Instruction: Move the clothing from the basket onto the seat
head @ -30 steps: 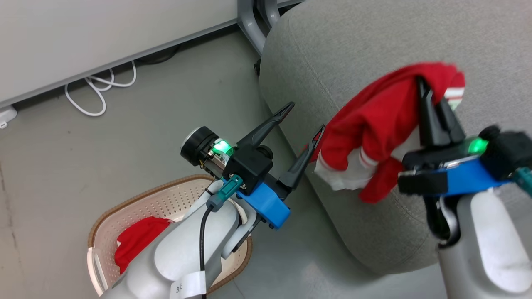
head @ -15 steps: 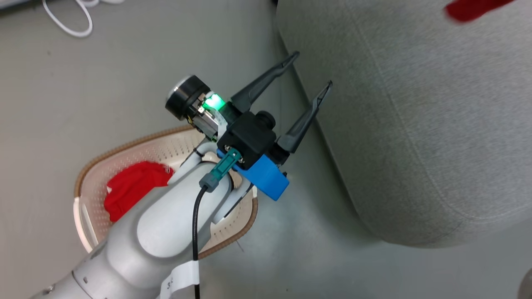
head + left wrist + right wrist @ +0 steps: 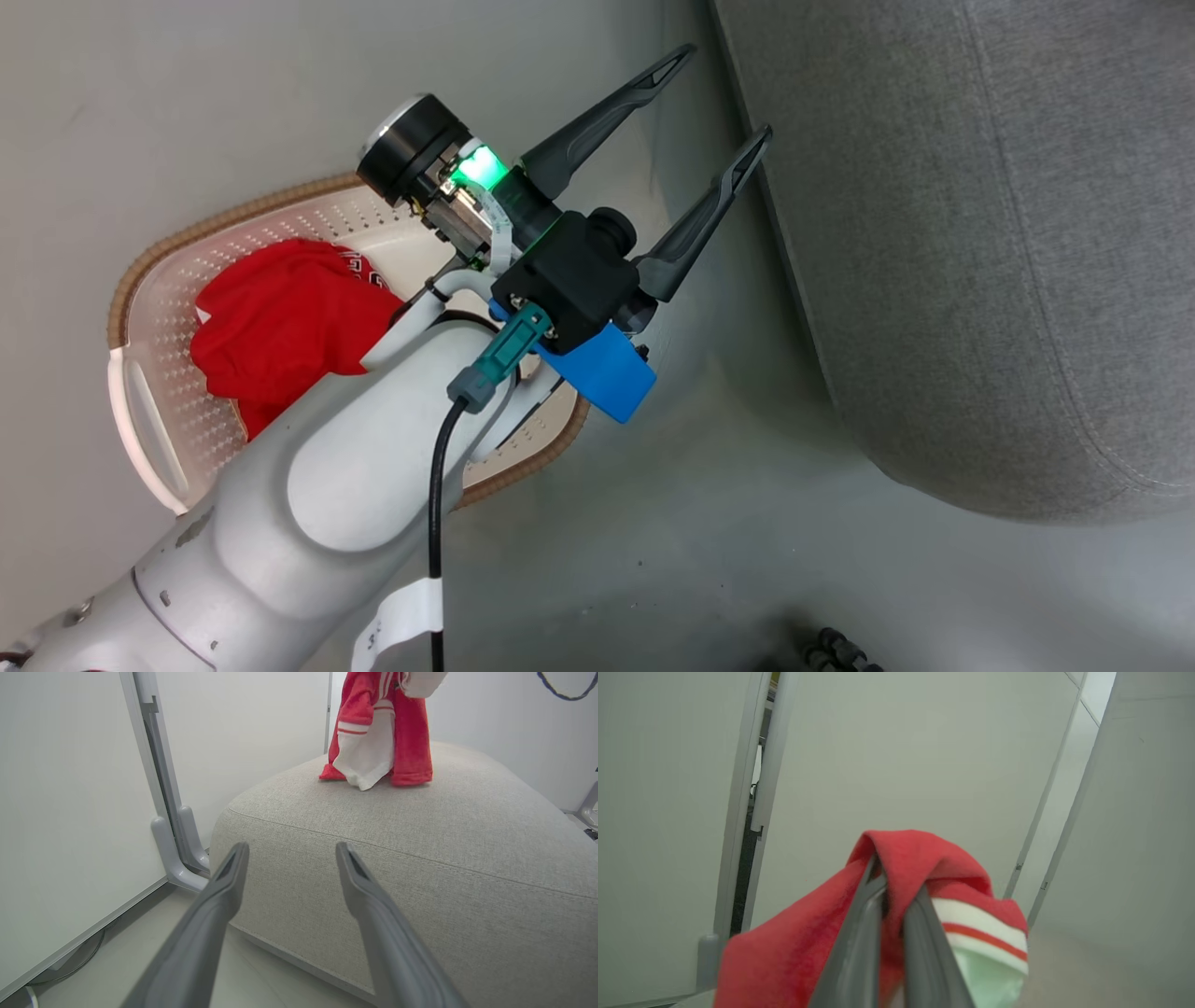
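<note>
Two garments, one mid-transfer.
Right pincer [image 3: 896, 884] clenched on red garment [image 3: 924, 858], hem touching seat [image 3: 420, 826], upper frame; left pincer [image 3: 726, 93] spread, empty, near basket [image 3: 126, 308] for remaining garment [image 3: 280, 322].

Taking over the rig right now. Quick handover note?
Left hand: open, empty, over the floor between the basket and the seat.
Right hand: shut on the first red garment, which hangs with its lower end touching the seat top.
Second red garment: bunched in the basket.
Done: one piece is out of the basket and over the seat, not yet released.
Left: release it onto the seat, then move the second piece.
</note>
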`<state>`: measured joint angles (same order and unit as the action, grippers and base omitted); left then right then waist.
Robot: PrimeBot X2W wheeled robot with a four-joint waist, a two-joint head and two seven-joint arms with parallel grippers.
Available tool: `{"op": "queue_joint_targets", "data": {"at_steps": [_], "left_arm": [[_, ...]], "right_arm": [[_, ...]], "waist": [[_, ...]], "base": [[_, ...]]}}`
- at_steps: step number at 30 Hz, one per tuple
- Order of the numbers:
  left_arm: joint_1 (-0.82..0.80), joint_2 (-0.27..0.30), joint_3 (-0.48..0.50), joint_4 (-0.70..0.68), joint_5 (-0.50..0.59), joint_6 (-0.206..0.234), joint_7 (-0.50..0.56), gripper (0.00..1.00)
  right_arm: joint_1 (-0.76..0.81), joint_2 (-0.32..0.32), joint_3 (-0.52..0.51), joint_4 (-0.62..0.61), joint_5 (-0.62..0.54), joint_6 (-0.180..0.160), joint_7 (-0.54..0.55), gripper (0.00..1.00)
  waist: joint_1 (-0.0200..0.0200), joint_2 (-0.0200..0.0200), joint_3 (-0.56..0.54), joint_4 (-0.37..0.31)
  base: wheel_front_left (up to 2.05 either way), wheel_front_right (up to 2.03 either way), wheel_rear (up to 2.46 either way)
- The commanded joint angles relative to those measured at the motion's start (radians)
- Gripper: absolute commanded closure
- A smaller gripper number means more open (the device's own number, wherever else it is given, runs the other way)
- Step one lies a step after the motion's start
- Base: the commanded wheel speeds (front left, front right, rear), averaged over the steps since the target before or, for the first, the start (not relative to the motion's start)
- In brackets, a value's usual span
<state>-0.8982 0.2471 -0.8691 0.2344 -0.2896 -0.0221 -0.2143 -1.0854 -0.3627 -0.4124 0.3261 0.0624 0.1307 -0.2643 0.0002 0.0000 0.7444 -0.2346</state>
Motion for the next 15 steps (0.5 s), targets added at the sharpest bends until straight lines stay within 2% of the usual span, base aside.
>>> {"op": "queue_joint_targets", "data": {"at_steps": [1, 8, 13, 14, 15], "left_arm": [[-0.019, 0.004, 0.001, -0.005, 0.004, -0.002, -0.004, 0.0], [-0.027, -0.002, -0.001, 0.001, -0.001, 0.004, -0.013, 0.0], [-0.03, -0.003, 0.001, 0.004, -0.006, 0.007, -0.02, 0.0], [-0.029, -0.002, 0.001, 0.006, -0.007, 0.007, -0.022, 0.0], [-0.027, -0.002, 0.001, 0.008, -0.008, 0.008, -0.024, 0.0]], "right_arm": [[0.028, -0.002, -0.007, 0.047, -0.002, 0.0, 0.0, 1.0], [0.1, 0.025, -0.023, 0.24, 0.006, 0.0, 0.0, 1.0], [0.158, 0.043, -0.044, 0.268, 0.022, 0.0, 0.0, 1.0], [0.166, 0.047, -0.047, 0.26, 0.026, 0.0, 0.0, 0.92], [0.176, 0.051, -0.049, 0.252, 0.028, 0.0, 0.0, 0.55]], "waist": [[-0.0002, 0.0, 0.017, 0.006], [-0.0002, 0.0, 0.032, 0.026], [-0.0002, 0.0, 0.034, 0.038], [-0.0002, 0.0, 0.033, 0.039], [-0.0002, 0.0, 0.03, 0.039]], "base": [[0.0, 0.0, 0.0], [0.0, 0.0, 0.0], [0.0, 0.0, 0.0], [0.0, 0.0, 0.0], [0.0, 0.0, 0.0]]}}
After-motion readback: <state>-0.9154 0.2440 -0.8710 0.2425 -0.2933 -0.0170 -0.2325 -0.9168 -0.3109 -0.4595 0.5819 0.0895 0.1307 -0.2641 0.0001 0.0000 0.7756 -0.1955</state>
